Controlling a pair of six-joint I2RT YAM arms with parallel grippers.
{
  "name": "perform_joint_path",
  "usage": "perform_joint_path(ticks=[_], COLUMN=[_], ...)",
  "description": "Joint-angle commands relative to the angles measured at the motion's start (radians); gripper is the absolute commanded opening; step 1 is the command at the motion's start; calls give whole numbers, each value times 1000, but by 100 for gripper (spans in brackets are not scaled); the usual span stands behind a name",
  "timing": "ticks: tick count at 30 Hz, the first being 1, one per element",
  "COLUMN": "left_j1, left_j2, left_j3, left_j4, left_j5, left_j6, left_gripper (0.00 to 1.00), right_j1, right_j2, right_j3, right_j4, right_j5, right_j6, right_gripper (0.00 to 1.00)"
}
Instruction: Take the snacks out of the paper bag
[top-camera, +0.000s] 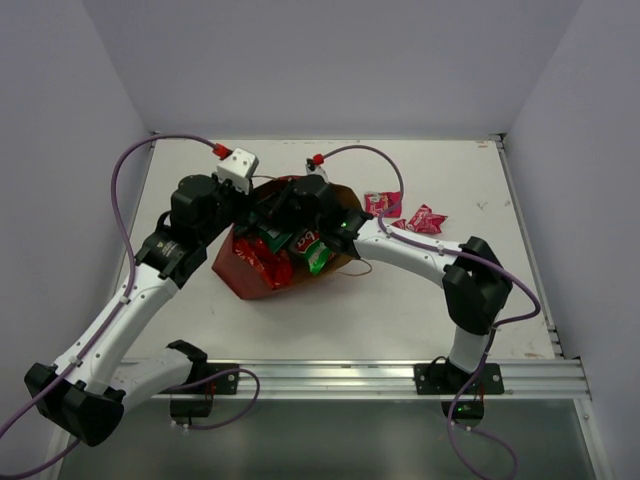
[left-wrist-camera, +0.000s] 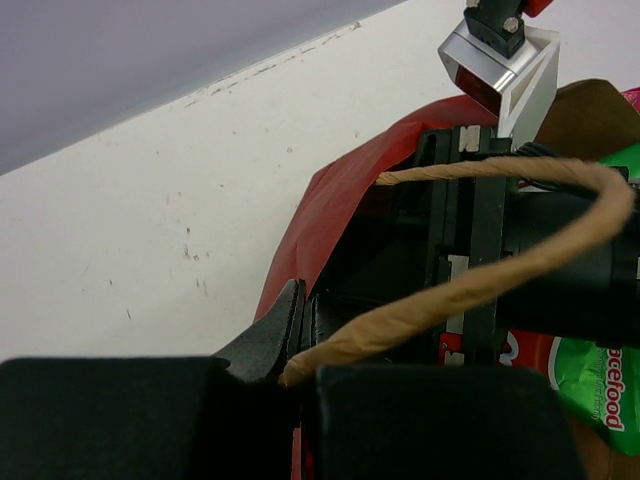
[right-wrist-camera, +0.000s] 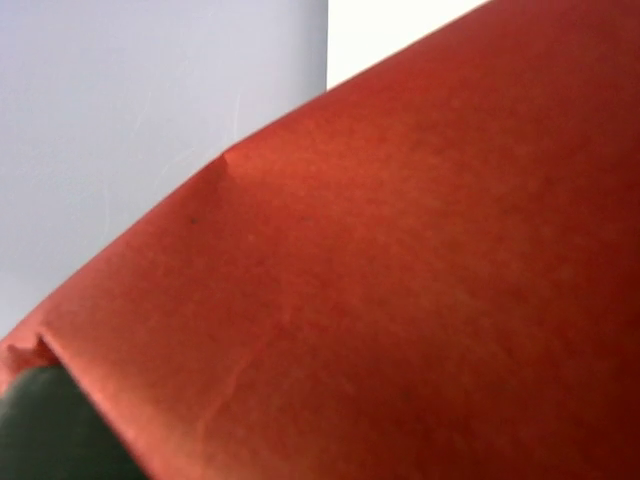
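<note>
left tool (left-wrist-camera: 296, 362) clamped shut on the rim and string handle (left-wrist-camera: 480, 285) of the paper bag (top-camera: 232, 268), which lies on the table (top-camera: 400, 310). right tool (top-camera: 295, 207), arm bent, reaches into its mouth among red and green snacks (top-camera: 313, 250), its opening impossible to tell. two pink packets (top-camera: 384, 203) lie beside the bag.

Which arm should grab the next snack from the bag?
Right arm, probably: its jaws reach into the paper bag beside the green packet. The left arm has its jaws shut on the bag's edge, holding it.
</note>
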Motion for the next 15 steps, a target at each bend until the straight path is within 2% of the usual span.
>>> perform_joint_path(ticks=[1,3,8,15], left_j1=[-7,-7,-7,-5], left_j2=[-55,-57,-44,-23], left_j3=[13,11,13,14], left_j4=[94,96,92,89], left_j5=[14,6,-78,-196], left_j6=[-11,-12,-23,-40], left_gripper=[0,0,0,0], right_j1=[-25,-26,-28,-31], right_j2=[11,-2,-70,-216], right_j3=[4,1,-33,-26], right_j4=[21,29,79,128], right_j5=[-16,-31,-77,-163], right_j6=[17,-6,-78,-261], right_gripper=[5,0,0,0])
